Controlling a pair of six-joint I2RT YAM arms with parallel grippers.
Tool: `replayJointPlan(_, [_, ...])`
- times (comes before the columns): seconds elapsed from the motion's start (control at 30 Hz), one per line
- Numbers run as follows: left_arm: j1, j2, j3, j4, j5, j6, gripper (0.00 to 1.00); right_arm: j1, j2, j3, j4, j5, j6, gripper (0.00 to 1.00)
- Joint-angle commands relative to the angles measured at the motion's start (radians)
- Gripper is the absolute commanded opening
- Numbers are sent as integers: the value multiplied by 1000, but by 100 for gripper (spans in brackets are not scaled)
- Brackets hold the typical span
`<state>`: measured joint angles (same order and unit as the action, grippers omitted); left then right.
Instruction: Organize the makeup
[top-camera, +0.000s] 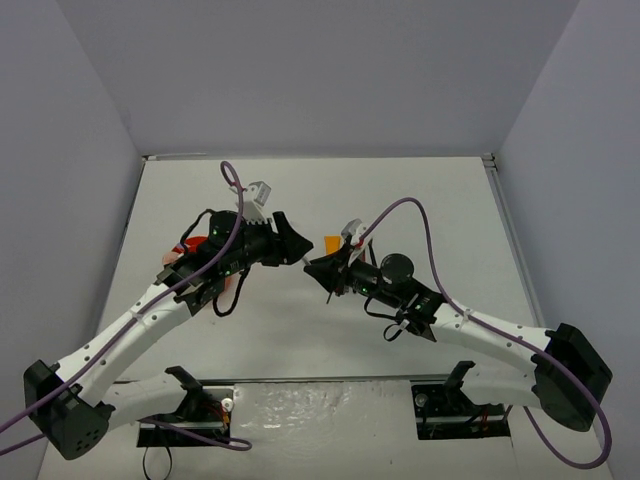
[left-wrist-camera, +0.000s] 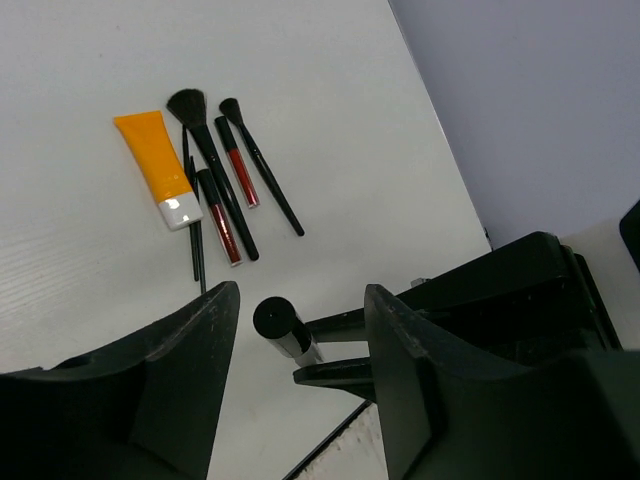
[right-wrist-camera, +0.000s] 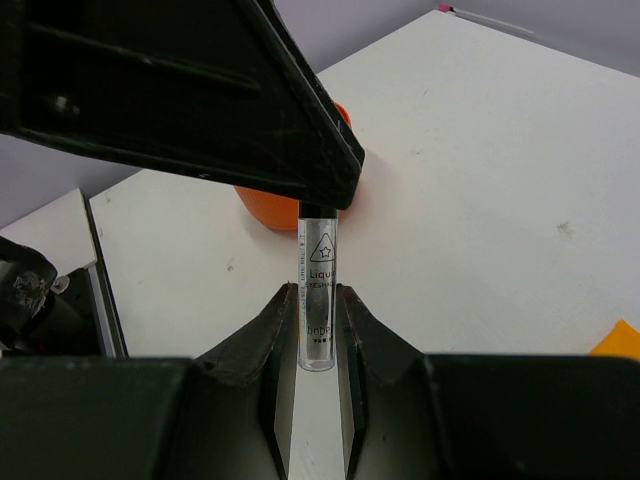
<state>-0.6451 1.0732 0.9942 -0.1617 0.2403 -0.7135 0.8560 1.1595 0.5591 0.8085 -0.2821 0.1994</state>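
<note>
A clear liquid eyeshadow tube (right-wrist-camera: 322, 255) with a black cap (left-wrist-camera: 272, 316) hangs in the air between the two arms. My right gripper (right-wrist-camera: 318, 291) is shut on its lower end. My left gripper (left-wrist-camera: 300, 293) stands open around the capped end, with a gap on each side. In the top view the left gripper (top-camera: 293, 245) and the right gripper (top-camera: 313, 266) meet nose to nose mid-table. On the table below lie an orange-white tube (left-wrist-camera: 157, 163), two black brushes (left-wrist-camera: 215, 165), two red gloss tubes (left-wrist-camera: 240, 175) and a thin black pencil (left-wrist-camera: 195, 240).
The round orange tub (right-wrist-camera: 272, 212) stands behind the left gripper's finger in the right wrist view and shows as a red-orange patch (top-camera: 186, 247) under the left arm. The table's near edge (left-wrist-camera: 330, 445) runs well in front of the grippers, near the arm bases.
</note>
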Motion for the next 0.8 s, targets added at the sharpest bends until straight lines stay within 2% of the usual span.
replayJointPlan(0.0, [-24,14,69,93,-30,-3,41,9,-6,43,128,-17,-12,0])
replayJointPlan(0.17, [-39,17,67,88,-50,5,14,9,-6,39,135,-15,-9,0])
replayJointPlan(0.2, [-39,17,67,88,-52,6,5,9,-4,39,135,-15,-8,2])
replayJointPlan(0.27, [-39,17,65,88,-54,6,1,9,-3,41,135,-15,-7,6])
replayJointPlan(0.3, [-42,16,63,88,-59,5,0,11,-3,39,136,-13,-5,12])
replayJointPlan(0.4, [-45,13,53,90,-68,8,0,11,-7,43,119,16,-5,44])
replayJointPlan(0.47, [-45,3,52,70,-97,22,0,10,-13,47,93,40,-7,61])
replayJointPlan(0.6, [-44,-41,40,-14,-248,49,0,9,-35,58,18,125,-21,96])
replayJointPlan(0.77, [-29,-144,-4,-157,-575,74,0,8,-84,65,-121,261,-40,100])
